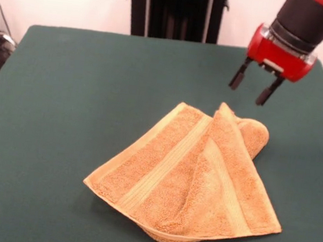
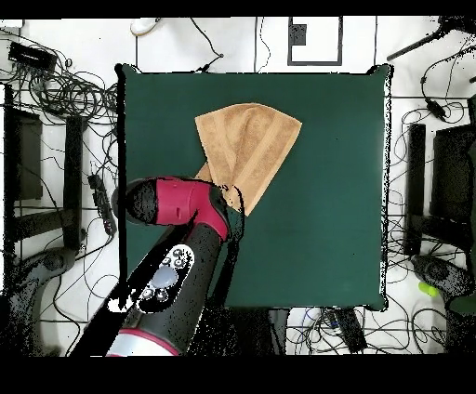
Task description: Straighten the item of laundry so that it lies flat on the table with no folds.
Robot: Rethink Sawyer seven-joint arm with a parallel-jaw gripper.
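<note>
The item of laundry is an orange-tan terry towel, folded over itself into a rough triangle with paler bands running diagonally. It lies on the dark green table, right of centre in the front view. From overhead the item of laundry sits in the upper middle of the table. My gripper hangs open in the air above the table, just beyond the towel's upper right corner, holding nothing. In the overhead view the arm's red wrist covers the fingers and one towel corner.
Black equipment stands rise behind the table's far edge. Cables and boxes lie on the floor around the table on all sides.
</note>
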